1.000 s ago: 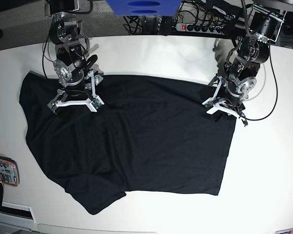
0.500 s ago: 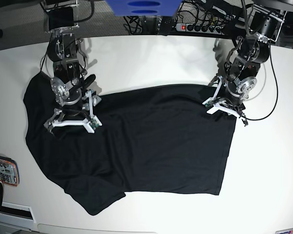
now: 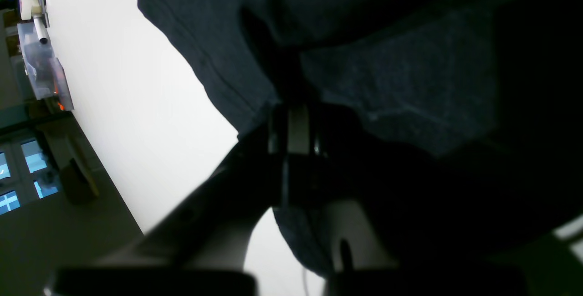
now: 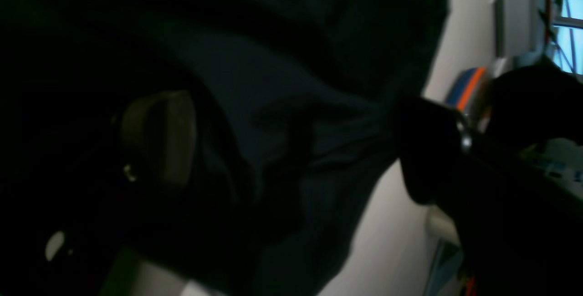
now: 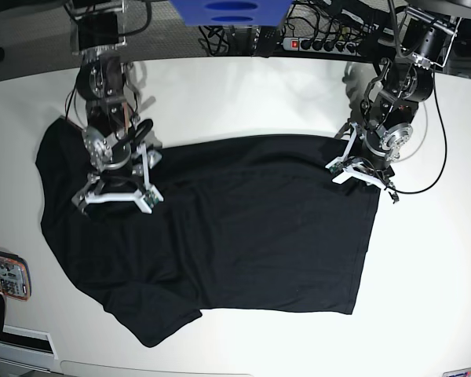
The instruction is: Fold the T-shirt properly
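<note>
The black T-shirt (image 5: 243, 228) lies spread on the white table (image 5: 432, 298), with a sleeve at the front left. My left gripper (image 5: 359, 176) is at the shirt's back right corner. In the left wrist view it (image 3: 291, 127) is shut on a pinch of the cloth (image 3: 387, 82). My right gripper (image 5: 115, 199) is low on the shirt near its back left edge. In the dark right wrist view its fingers (image 4: 159, 141) stand wide apart around its middle (image 4: 291, 150). Bunched cloth (image 4: 273, 104) lies between them and pulls against the far finger.
A phone-like device (image 5: 4, 275) lies at the table's front left edge. A power strip (image 5: 314, 43) with cables and a blue object (image 5: 228, 12) sit behind the table's back edge. A cable hangs from the left arm (image 5: 432, 169).
My right gripper moved toward the table's front and dragged the shirt's back left edge with it, then nearly stopped. My left gripper has not moved.
</note>
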Motion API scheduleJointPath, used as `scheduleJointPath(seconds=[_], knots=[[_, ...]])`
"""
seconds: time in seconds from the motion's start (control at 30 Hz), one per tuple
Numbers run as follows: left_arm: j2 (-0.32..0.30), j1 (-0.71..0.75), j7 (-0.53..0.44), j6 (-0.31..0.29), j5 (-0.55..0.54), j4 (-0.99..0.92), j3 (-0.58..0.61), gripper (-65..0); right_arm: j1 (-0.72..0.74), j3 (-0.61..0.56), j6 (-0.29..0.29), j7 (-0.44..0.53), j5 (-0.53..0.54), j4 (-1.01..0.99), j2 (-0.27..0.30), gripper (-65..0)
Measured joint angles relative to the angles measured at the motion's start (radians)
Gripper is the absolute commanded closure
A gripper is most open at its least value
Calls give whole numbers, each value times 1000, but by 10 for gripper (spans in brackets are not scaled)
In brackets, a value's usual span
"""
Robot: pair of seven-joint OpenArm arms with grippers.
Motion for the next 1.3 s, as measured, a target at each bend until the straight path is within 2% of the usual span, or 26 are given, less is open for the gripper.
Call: scheduleJointPath(seconds=[0.1,0.27,0.47,0.57,1.1,1.3], knots=[[0,0,0,0,0,0,0,0,7,0,-1,8,-17,8,0,-650],[0,0,0,0,0,0,0,0,-2,-2,7,7,-139,7,0,-650],[0,0,0,0,0,0,0,0,-6,0,8,6,-139,23,3,-650],[0,-1,0,0,0,0,0,0,-14,0,0,10,-135,50,24,-650],[0,0,1,0,0,0,0,0,-13,-1,0,11,-136,-58,24,-650],[0,0,0,0,0,0,0,0,59,-5,-2,8,-139,-51,24,-650]])
